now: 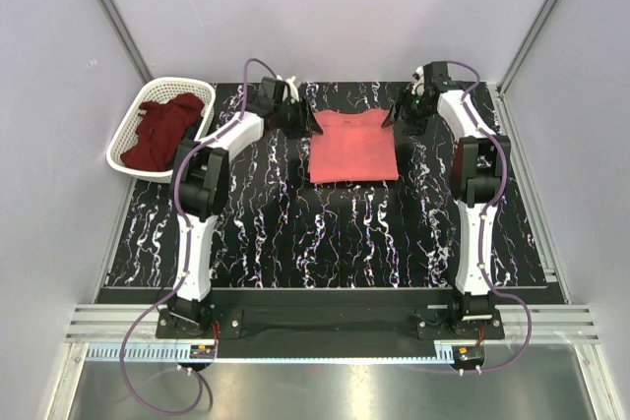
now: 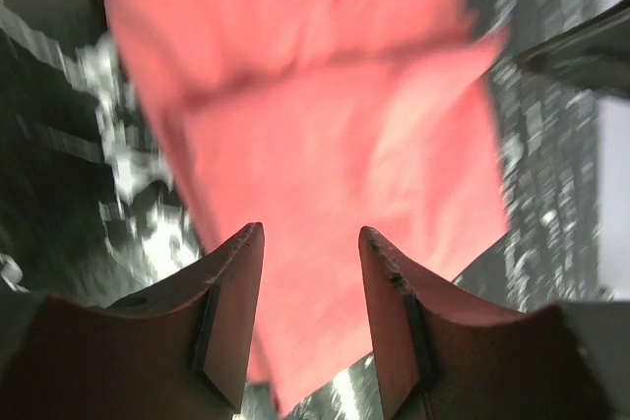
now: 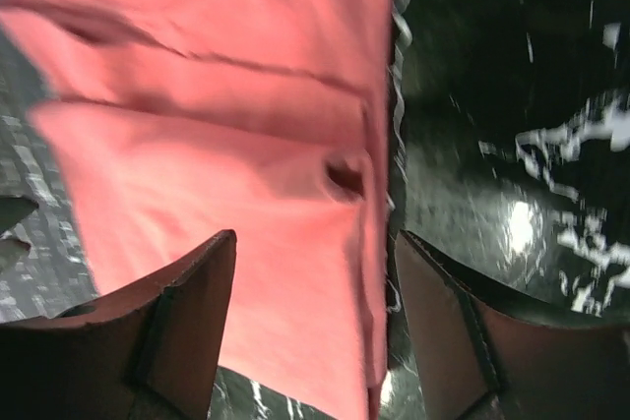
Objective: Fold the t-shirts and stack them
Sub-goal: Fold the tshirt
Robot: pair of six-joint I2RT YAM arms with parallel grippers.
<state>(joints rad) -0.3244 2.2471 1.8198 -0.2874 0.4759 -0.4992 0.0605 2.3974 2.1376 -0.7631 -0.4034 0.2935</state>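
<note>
Left gripper [image 1: 295,117] is hanging with its fingers spread at the far left corner of the salmon-pink t-shirt [image 1: 352,148], while the right gripper [image 1: 399,110] is gaping wide at the far right corner. The pink shirt is lying folded into a faintly creased rectangle on the far middle of the table [image 1: 295,233]. The dark maroon t-shirt [image 1: 162,130] is sitting crumpled in the white basket [image 1: 122,151] at far left.

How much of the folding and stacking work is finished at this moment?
Done: the salmon-pink t-shirt looks folded on the table. In hand: left gripper and right gripper, open, at its far corners. Left: the maroon t-shirt, crumpled in the basket, then stacking.
</note>
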